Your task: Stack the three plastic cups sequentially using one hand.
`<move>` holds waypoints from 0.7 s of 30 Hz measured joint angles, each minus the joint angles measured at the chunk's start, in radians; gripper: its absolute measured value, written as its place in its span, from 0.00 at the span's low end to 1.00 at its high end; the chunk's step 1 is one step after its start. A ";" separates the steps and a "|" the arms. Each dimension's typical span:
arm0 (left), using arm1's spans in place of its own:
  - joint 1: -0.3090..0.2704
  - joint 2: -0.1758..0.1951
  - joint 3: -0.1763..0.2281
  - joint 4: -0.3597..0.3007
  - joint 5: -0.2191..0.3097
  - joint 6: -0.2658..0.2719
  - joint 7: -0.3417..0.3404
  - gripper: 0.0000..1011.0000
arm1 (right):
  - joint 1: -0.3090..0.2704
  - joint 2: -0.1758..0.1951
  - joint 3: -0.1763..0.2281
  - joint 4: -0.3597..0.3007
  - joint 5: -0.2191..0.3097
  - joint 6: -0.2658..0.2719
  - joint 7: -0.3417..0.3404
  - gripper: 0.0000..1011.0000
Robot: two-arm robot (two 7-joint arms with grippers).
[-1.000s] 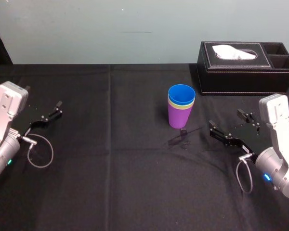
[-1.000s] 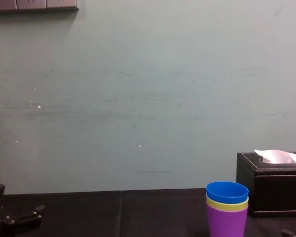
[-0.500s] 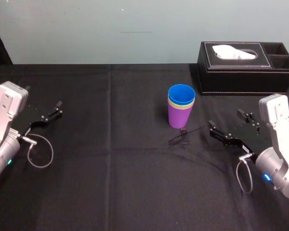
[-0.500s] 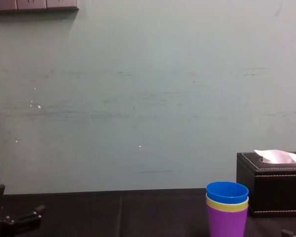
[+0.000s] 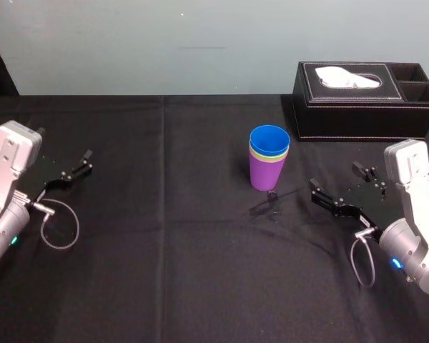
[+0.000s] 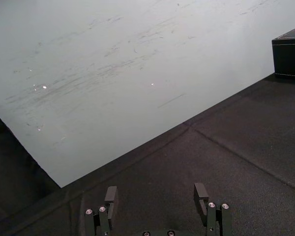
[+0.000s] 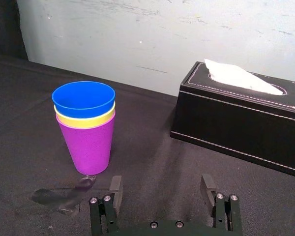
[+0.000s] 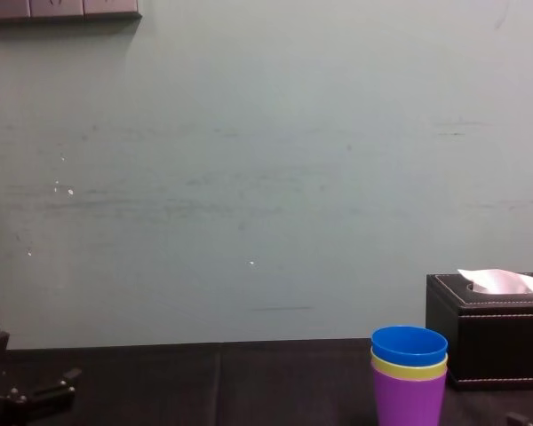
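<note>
And there was the right gripper (image 5: 336,179), low over the table (image 5: 164,250) on the robot's right side. Its two flat fingers were spread wide, with nothing at all between them. The right wrist view (image 7: 161,189) confirmed it: bare black cloth in the gap, jaws well apart.

Out ahead of it, and a little toward the robot's left, stood the whole stack. The purple cup (image 5: 267,175) sat on the cloth, the yellow-green cup (image 5: 268,158) was nested inside it, and the blue cup (image 5: 269,137) was dropped in on top. All three were mouth-up, with the long axis straight vertical and no lean visible from the chest view. The stack was near the open fingers but clearly apart from them, with no contact.

The right arm was by far the nearer one. The left gripper (image 5: 64,146) hung parked far over on the left side, also open and empty, well apart from the cups. The tissue box (image 5: 365,100) sat behind and to the right of the stack.

Against a second ago, nothing had shifted: same stack, same spot, both grippers where they were. By the look of it the stacking was done, and any coming move would be a retreat rather than a reach.
</note>
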 joint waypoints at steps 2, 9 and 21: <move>0.000 0.000 0.000 0.000 0.000 0.000 0.000 1.00 | 0.000 0.000 0.000 0.000 0.000 0.000 0.000 0.99; 0.000 0.000 0.000 0.000 0.000 0.000 0.000 1.00 | 0.000 0.000 0.000 0.000 0.000 0.000 0.000 0.99; 0.000 0.000 0.000 0.000 0.000 0.000 0.000 1.00 | 0.000 0.000 0.000 0.000 0.000 0.000 0.000 0.99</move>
